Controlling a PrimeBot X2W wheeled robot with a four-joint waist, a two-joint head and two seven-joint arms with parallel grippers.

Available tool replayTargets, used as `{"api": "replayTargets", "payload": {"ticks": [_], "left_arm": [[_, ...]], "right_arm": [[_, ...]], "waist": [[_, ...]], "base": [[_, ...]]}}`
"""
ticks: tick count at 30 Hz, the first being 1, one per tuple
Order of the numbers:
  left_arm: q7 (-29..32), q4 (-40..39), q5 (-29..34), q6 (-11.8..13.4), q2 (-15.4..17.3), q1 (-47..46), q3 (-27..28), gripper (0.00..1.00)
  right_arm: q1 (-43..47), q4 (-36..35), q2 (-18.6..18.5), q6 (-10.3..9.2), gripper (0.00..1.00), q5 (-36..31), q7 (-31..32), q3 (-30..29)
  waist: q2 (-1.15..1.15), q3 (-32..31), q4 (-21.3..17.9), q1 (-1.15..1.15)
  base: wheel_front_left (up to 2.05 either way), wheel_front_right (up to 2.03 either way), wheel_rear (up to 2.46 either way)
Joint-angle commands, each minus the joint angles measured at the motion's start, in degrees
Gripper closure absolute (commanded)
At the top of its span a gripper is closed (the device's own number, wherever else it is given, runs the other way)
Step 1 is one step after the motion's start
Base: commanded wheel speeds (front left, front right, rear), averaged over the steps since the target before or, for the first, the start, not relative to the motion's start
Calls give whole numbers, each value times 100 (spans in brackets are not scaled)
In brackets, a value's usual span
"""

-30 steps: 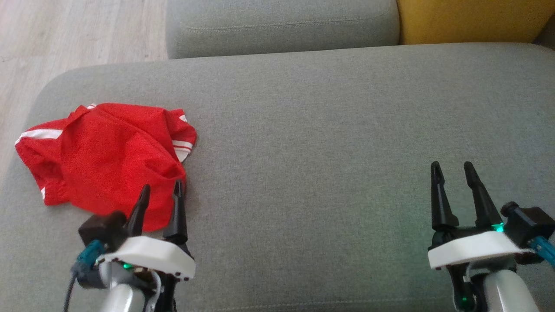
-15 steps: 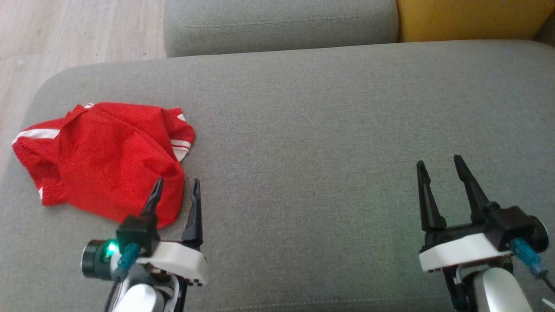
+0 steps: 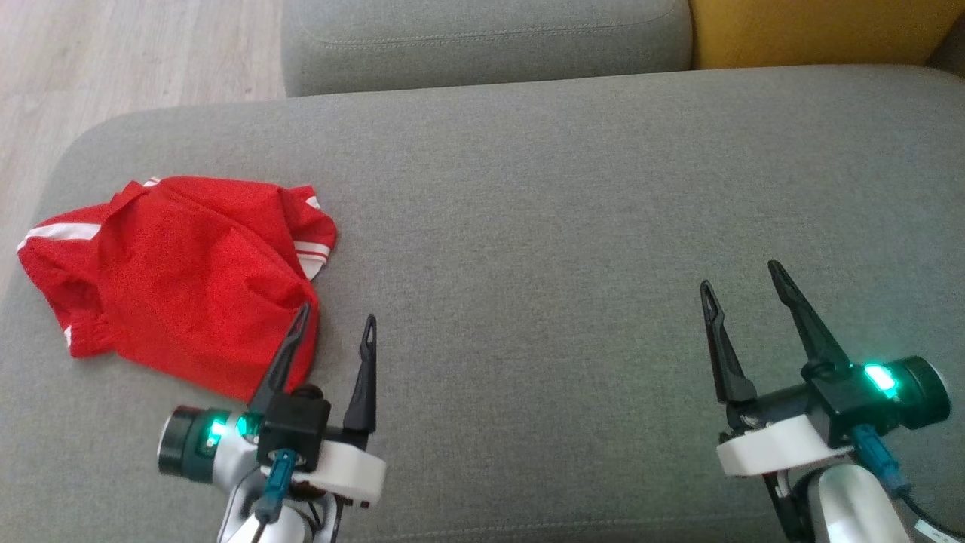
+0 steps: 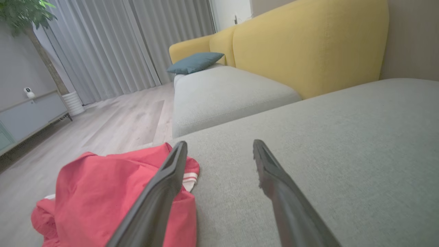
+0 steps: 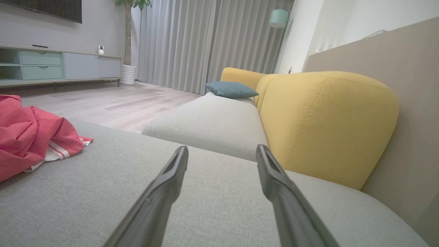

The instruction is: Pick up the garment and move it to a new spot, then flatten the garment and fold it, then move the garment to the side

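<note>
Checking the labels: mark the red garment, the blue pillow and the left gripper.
red garment point(image 3: 188, 279), head view, middle of the crumpled cloth.
blue pillow point(image 5: 231, 90), right wrist view, middle of its top.
left gripper point(image 3: 337, 312), head view, midway between its open fingertips.

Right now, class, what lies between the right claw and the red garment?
In the head view, bare grey cushion, then the open left claw by the garment and its near edge.

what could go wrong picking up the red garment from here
1. The red garment lies crumpled near the left edge of the grey seat cushion; a nudge might slide it onto the wood floor.
2. The open left gripper points at only its near corner, so closing may catch one thin layer or the upholstery.
</note>
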Motion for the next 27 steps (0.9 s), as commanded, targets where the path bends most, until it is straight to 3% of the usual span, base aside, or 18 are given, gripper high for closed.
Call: {"api": "replayTargets", "payload": {"ticks": [1,6,11,17,22,27], "left_arm": [[-100,-287,196,148,122,-382,113,0],[-185,-489,260,289,84,-316,176,0],[-252,-640,208,193,-28,-200,373,0],[-252,-671,-30,-263,-372,54,875,0],[-252,-429,-64,-816,-685,255,1273,0],[-252,-317,83,-1108,-887,306,1545,0]], "right_arm": [[-256,-294,-46,-4,0,-219,-118,148],[-213,-267,-47,-4,0,-135,-203,95],[-170,-115,-49,-4,0,409,-270,67],[-171,217,-49,-4,0,1544,-270,161],[-170,585,-49,-4,0,2610,-270,241],[-234,751,-49,-4,0,2880,-270,300]], "waist": [[0,1,1,0],[0,-4,13,0],[0,8,27,0],[0,12,34,0],[0,-11,30,0],[0,-23,24,0]], "base": [[0,0,0],[0,0,0],[0,0,0],[0,0,0],[0,0,0],[0,0,0]]}}
